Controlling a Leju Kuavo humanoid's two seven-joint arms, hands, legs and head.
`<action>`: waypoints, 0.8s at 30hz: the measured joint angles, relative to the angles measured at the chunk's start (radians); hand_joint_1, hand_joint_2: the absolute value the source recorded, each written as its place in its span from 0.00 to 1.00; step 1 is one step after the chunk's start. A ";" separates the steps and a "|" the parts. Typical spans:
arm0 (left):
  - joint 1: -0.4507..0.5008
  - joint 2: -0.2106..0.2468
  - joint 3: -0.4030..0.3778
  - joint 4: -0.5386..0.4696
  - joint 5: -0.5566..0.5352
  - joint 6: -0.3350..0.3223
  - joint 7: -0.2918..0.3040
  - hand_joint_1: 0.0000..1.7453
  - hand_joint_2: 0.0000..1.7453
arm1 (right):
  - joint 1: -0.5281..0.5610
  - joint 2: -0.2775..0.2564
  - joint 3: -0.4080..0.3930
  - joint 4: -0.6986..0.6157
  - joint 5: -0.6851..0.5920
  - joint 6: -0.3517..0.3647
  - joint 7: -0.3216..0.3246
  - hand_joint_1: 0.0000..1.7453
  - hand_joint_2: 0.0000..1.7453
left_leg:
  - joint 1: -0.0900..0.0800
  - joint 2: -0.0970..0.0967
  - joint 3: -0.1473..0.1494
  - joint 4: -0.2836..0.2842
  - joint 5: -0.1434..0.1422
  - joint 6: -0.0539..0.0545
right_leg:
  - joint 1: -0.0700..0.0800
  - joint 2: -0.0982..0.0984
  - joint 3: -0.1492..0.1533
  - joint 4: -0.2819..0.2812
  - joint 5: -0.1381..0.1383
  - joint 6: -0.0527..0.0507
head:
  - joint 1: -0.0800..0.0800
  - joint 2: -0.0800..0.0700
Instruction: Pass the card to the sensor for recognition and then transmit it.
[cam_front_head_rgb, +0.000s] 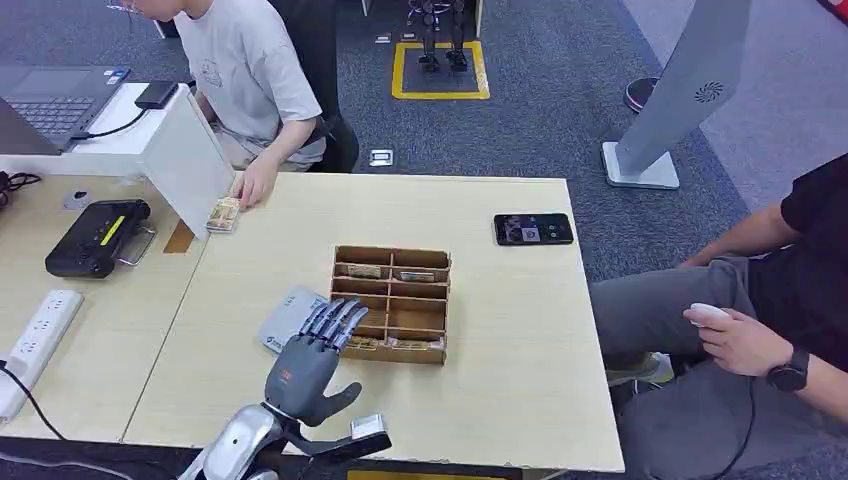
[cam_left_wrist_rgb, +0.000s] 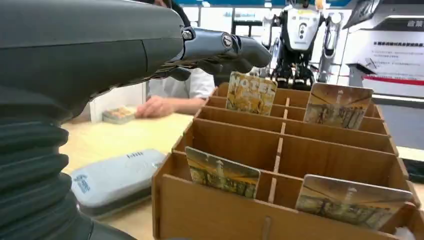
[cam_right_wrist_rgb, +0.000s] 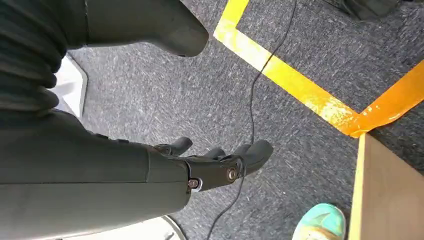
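2 near cards (cam_left_wrist_rgb: 223, 173) stand in the wooden rack (cam_front_head_rgb: 390, 302); the left hand (cam_front_head_rgb: 312, 362), fingers spread and empty, should pinch the left one's top edge squarely.

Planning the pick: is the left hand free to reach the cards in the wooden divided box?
Probably yes: the left hand hovers open over the wooden divided box; nothing covers the cards.

Left robot hand (cam_front_head_rgb: 312, 362) hovering open beside wooden card organizer (cam_front_head_rgb: 391, 304), over grey card reader (cam_front_head_rgb: 286, 317) lying on surface (cam_front_head_rgb: 500, 340).
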 joint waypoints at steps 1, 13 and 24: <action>0.000 0.000 0.000 0.000 0.000 0.000 0.000 0.00 1.00 | 0.000 0.000 0.000 0.000 0.000 0.000 0.000 0.00 1.00 | 0.000 0.000 0.000 0.000 0.000 0.000 | 0.000 0.000 0.000 0.000 0.000 0.000 | 0.000 0.000; -0.016 -0.020 0.000 0.040 0.029 -0.009 -0.015 0.00 1.00 | 0.000 0.000 0.030 -0.004 -0.004 -0.003 0.002 0.00 1.00 | 0.000 0.000 0.000 0.000 0.000 0.000 | 0.000 0.000 0.000 0.000 0.000 0.000 | 0.000 0.000; -0.041 -0.029 0.000 0.064 0.040 -0.013 0.005 0.00 1.00 | 0.001 0.000 0.061 -0.005 -0.016 -0.006 0.003 0.00 1.00 | 0.000 0.000 0.000 0.000 0.000 0.000 | 0.000 0.000 0.000 0.000 0.000 0.000 | 0.000 0.000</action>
